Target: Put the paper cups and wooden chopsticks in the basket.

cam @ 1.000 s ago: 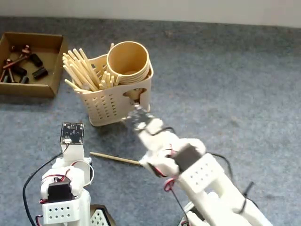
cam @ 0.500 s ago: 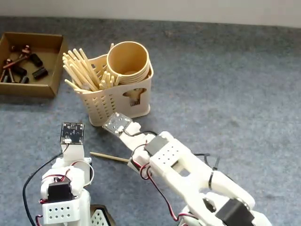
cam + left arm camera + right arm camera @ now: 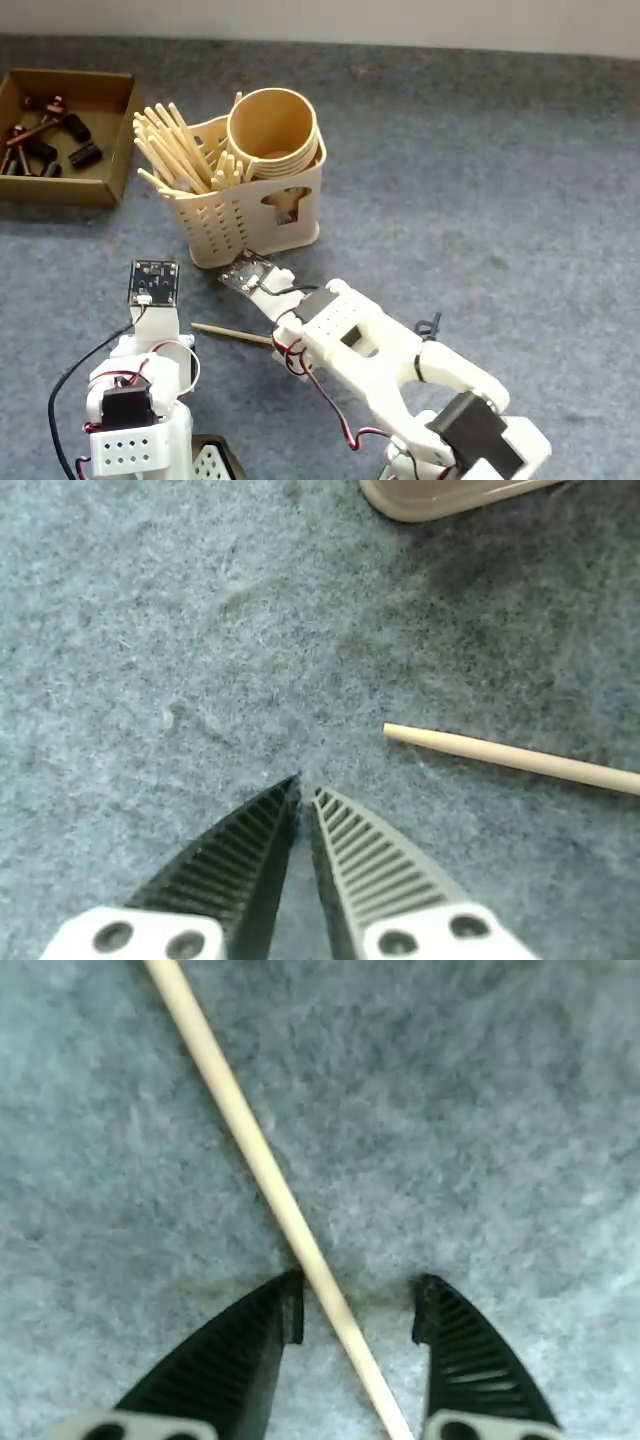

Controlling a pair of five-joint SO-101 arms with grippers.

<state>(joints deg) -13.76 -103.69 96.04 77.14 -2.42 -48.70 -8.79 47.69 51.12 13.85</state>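
Note:
A cream slotted basket [image 3: 255, 215] stands on the grey carpet and holds stacked paper cups [image 3: 272, 128] and a bundle of wooden chopsticks [image 3: 175, 150]. One loose chopstick [image 3: 228, 333] lies on the carpet in front of the basket. My right arm [image 3: 345, 335] leans low over its right end. In the right wrist view my right gripper [image 3: 358, 1305] is open, one finger on each side of the chopstick [image 3: 250, 1145], which is not clamped. My left gripper [image 3: 303, 788] is shut and empty, just above the carpet, a little short of the chopstick's tip [image 3: 500, 755].
A cardboard box [image 3: 100, 190] with small dark parts sits at the back left. The left arm's base [image 3: 135, 410] stands at the front left. The basket's bottom edge [image 3: 450, 492] shows beyond my left gripper. Open carpet stretches to the right.
My right arm has swung away from the basket's front and come down towards the left over the loose chopstick. The left arm and the chopstick have stayed still.

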